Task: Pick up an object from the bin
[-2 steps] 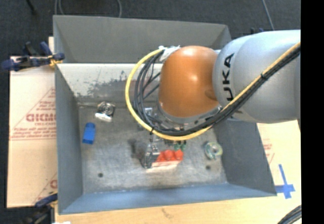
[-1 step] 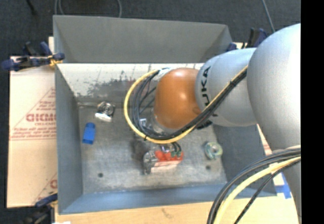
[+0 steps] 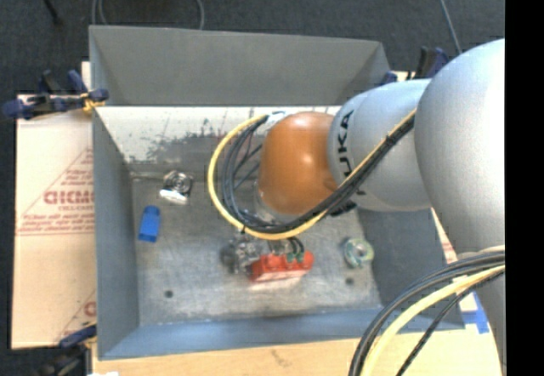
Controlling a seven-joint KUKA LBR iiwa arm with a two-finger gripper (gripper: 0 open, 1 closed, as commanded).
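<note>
red plastic piece [image 3: 280, 267] lies mid-floor near the front wall of the bin [image 3: 112, 238], just beside the low-hanging gripper [image 3: 241, 253], probably placed there to take it, though i cannot tell how far open it is.

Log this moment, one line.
gripper: low beside red blocky plastic piece, bin front-centre | grasp: cannot tell | elsewhere: blue plastic block, clear shiny piece, greenish ring

Grey bin [image 3: 115, 196], blue block [image 3: 149, 224], possibly red toy [image 3: 279, 268]
</note>
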